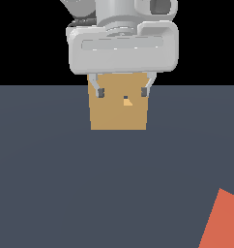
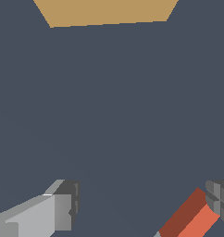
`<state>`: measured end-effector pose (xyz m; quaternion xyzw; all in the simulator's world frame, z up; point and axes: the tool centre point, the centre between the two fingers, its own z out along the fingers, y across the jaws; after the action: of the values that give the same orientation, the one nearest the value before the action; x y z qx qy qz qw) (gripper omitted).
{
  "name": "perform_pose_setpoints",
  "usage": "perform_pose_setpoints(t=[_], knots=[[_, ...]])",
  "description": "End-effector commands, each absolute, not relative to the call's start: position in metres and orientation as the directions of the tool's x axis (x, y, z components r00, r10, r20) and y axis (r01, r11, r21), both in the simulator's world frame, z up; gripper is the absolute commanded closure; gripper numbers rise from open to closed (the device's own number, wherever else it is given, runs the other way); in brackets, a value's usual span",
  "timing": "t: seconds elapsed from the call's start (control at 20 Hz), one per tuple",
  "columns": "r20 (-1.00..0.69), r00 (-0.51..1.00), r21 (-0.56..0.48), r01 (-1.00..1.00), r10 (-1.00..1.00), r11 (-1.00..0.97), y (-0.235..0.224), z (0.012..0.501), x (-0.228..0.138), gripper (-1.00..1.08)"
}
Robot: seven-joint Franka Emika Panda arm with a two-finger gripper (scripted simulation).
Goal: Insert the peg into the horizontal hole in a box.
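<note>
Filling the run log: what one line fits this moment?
hand: open, empty | peg: on floor, ungrasped | box: behind hand | hole: empty

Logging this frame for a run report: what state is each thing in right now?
Gripper: open, holding nothing, raised.
Peg: lying on the floor, not gripped, not inserted.
Box: standing on the floor behind the gripper.
Hole: unfilled.
</note>
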<state>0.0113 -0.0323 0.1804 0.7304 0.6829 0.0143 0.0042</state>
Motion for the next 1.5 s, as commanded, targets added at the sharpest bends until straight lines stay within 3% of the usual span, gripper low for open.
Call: perform_pose_setpoints(t=[0.0,0.65,1.45], knots=[[0.015,0.067,0.026,0.997,0.998,-0.067,-0.032,0.18,0.011,-0.92],[0.012,0.217,0.02,0.976,0.976,-0.217,-0.076,0.157,0.035,-0.92],[0.002,0.644,0.004,0.765,0.765,-0.644,-0.23,0.085,0.062,-0.92]])
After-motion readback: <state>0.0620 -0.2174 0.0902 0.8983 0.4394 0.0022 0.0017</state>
